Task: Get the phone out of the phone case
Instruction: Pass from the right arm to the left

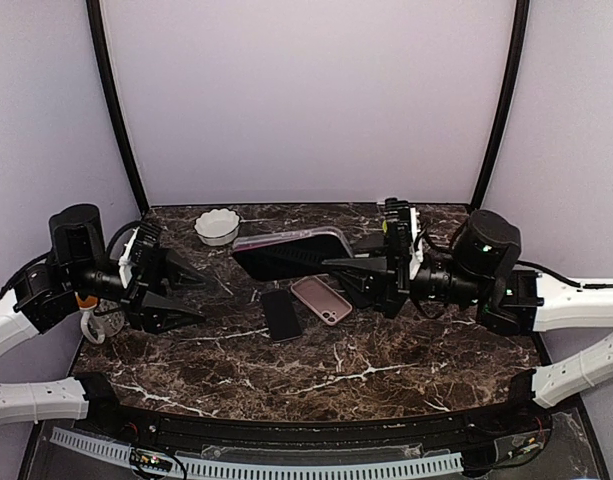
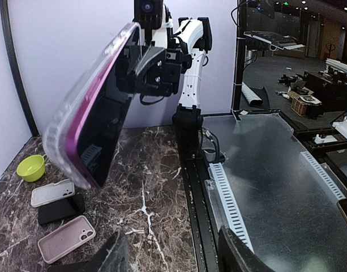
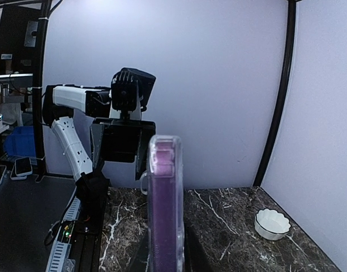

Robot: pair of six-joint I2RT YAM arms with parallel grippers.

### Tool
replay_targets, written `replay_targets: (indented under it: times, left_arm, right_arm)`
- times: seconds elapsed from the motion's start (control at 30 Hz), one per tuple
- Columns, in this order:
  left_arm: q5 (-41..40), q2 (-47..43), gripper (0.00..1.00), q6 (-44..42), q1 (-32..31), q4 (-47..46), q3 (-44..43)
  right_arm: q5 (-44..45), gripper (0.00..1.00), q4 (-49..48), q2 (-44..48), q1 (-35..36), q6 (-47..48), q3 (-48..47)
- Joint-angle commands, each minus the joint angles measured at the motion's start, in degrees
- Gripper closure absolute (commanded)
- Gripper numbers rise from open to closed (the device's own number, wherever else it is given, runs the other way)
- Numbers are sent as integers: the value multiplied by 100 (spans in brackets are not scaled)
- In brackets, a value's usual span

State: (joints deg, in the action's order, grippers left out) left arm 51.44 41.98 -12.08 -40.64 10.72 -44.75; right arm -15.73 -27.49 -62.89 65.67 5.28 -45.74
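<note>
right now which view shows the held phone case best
Left wrist: the case fills much of the frame at an angle, its clear rim large and plain. The top view shows it small from above; the right wrist sees only its narrow edge.

My top view looks down from behind over the whole table (image 1: 336, 370). Both wrist views face each other, sharing the raised phone (image 2: 102, 124) close up.

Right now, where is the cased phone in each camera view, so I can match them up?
Top external: cased phone at centre, right of the small bowl.
Left wrist: it fills the upper left, tilted, dark screen showing.
Right wrist: it is bottom centre, edge-on.
Shared landmark: the small bowl, left of centre for top external, lower right for right wrist.
</note>
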Motion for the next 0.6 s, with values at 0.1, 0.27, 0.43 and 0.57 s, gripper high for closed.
replay_targets:
  times: [0.1,0.27,0.43,0.57]
  left_arm:
    - [216,-41,45,-143,-53,-740,212]
    - [161,-52,46,-19,-233,-984,351]
    - [-47,-60,46,-34,-496,-1054,425]
    - [-170,-22,46,5,-656,-1280,482]
  right_arm:
    - [-796,100,-847,-260,56,405,-110]
    - [-925,100,-894,-326,60,362,-94]
    - [-984,100,-917,-355,60,263,-110]
    - [-1058,100,-869,-362,60,197,-132]
